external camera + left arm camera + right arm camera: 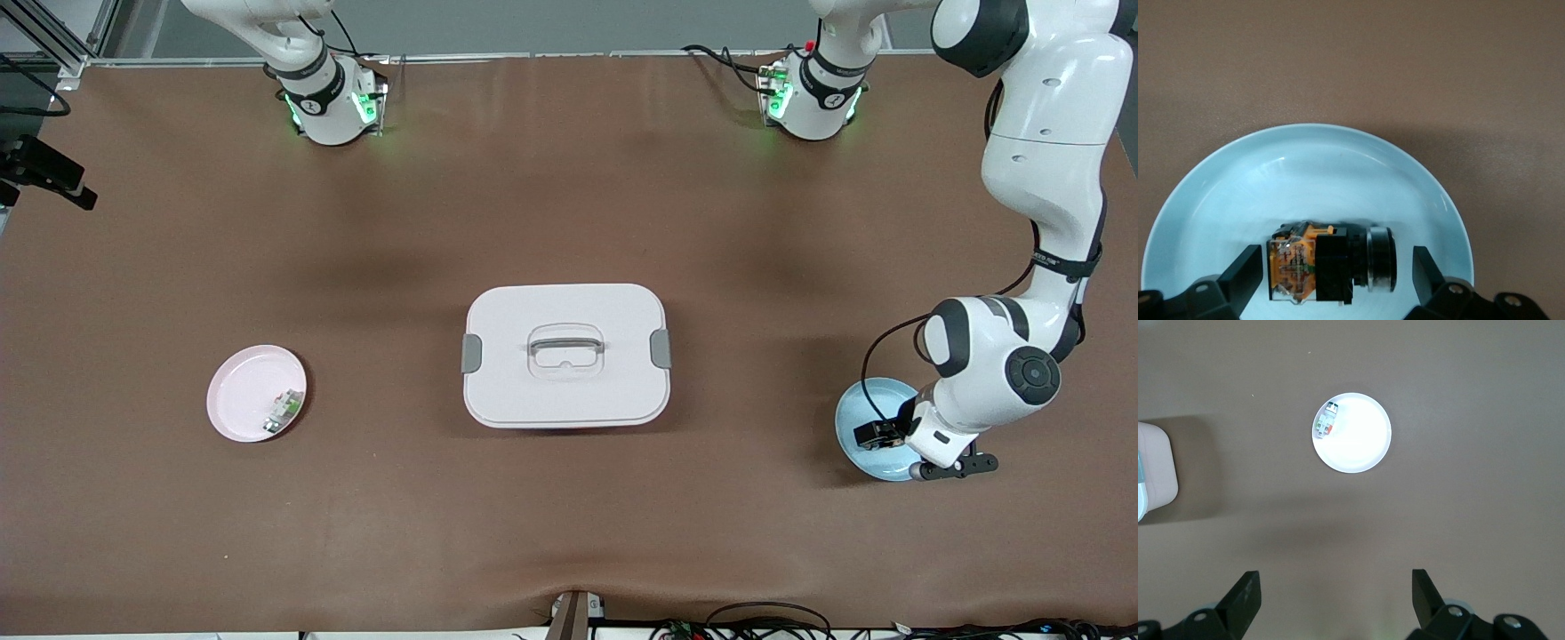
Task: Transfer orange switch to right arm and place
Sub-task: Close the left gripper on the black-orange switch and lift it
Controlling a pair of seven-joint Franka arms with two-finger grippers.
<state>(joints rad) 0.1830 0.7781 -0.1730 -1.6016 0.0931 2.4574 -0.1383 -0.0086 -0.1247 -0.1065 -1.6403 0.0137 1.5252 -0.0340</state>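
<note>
The small orange switch, a stubby black cylinder with a silver ring at one end and a clear orange block at the other, lies on its side in the pale blue round plate. That plate sits on the brown table toward my left arm's end, well in from the table's end edge and in the half nearer the front camera.

My left gripper is down low over the plate, spread wide, with one black finger just outside the switch's orange end and the other just outside its ringed end. Neither finger touches the switch; a sliver of blue plate shows on each side. I have hold of nothing yet. From the front camera the switch is hidden under my white left arm.

My right gripper hangs high over bare table with its fingers wide apart and nothing between them; that arm waits. Below it, farther off, is the pink round plate, toward my right arm's end of the table, with a small green-and-white part lying by its rim.

In the middle of the table, between the two plates, rests a white rectangular lidded box with grey side clasps and a recessed handle on top.
</note>
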